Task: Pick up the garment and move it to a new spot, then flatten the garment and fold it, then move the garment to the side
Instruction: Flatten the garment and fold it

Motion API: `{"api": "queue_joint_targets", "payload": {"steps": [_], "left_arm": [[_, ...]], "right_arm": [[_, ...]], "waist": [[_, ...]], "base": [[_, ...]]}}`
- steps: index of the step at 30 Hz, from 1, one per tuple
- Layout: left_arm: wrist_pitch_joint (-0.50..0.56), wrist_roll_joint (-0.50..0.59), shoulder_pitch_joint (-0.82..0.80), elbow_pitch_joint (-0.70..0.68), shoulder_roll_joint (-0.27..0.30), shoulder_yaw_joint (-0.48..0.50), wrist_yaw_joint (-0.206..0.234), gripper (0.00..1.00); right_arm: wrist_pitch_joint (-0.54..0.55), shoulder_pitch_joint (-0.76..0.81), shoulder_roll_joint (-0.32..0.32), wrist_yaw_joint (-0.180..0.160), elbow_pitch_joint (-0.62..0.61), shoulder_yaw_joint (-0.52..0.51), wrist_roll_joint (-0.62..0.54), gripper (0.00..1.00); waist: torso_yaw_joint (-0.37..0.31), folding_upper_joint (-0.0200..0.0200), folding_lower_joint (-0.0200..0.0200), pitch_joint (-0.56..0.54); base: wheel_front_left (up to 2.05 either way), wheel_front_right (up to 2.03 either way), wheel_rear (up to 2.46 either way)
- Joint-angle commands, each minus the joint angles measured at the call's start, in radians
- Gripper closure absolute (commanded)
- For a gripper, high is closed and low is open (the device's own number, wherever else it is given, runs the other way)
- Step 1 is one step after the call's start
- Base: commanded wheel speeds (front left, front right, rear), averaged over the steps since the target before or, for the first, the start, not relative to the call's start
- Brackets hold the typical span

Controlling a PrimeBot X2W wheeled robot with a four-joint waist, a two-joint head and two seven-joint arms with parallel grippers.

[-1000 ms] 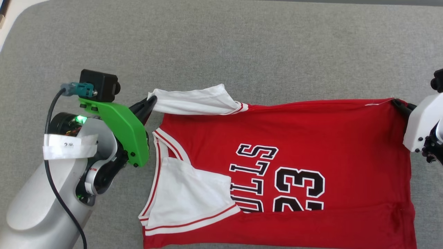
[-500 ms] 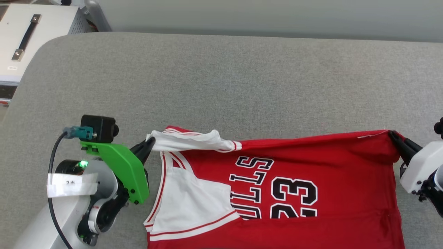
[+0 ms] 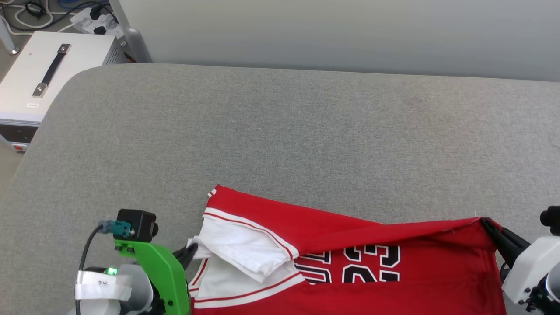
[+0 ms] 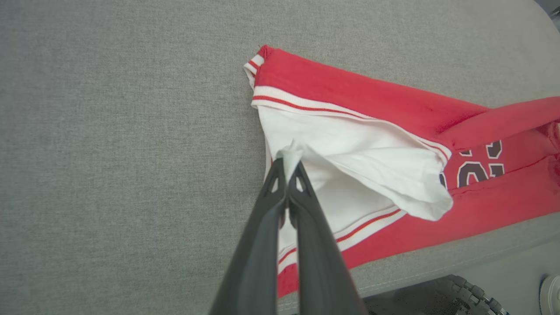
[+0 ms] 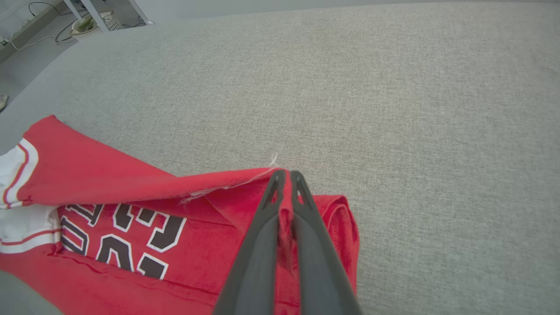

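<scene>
two grippers: in the head view the left gripper is at the lower left and the right gripper at the lower right, with the cloth between them.
left gripper's hold: long dark fingers pressed together on a bunched tip of the white sleeve, seen close in the left wrist view.
right gripper's hold: fingers pressed together on a red corner of the hem, seen close in the right wrist view.
one basketball jersey: red with white sleeves and red-and-white striped trim. it lies on the near part of the grey surface, and its held edge is raised and doubled over toward the robot.
lettering: only a strip of the black, white-outlined digits shows below the fold.
one grey padded surface: bare fabric beyond the jersey, up to a pale wall.
one white case: has a dark handle and sits off the far left corner.
one green bracket: on the left wrist, carrying one black camera.
change from a second ago: the camera has tipped up, so the wall and case now appear. then the jersey was spread, with most of its lettering showing and the sleeve stretched straight. now red cloth covers the letters and the sleeve sags in a fold. both grips are unchanged.
</scene>
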Motion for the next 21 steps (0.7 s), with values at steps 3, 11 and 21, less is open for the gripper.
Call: {"api": "queue_joint_targets", "payload": {"steps": [3,11,21], "left_arm": [[0.009,-0.008,0.035,0.011,0.012,-0.015,-0.002,1.00],[0.009,-0.018,0.050,0.067,0.004,-0.034,-0.021,1.00],[0.029,-0.011,0.030,0.141,-0.009,-0.073,-0.054,1.00]], "right_arm": [[-0.003,0.043,-0.037,-0.001,-0.032,0.024,0.006,1.00],[0.028,0.082,-0.117,-0.001,-0.059,0.099,-0.016,1.00],[0.053,0.060,-0.211,-0.001,-0.064,0.213,-0.061,1.00]], "waist": [[-0.005,0.0000,0.0000,0.000],[-0.021,0.0000,0.0000,0.019],[-0.025,0.0000,0.0000,0.033]], "base": [[0.00,0.00,0.00],[0.00,0.00,0.00],[0.00,0.00,0.00]]}}
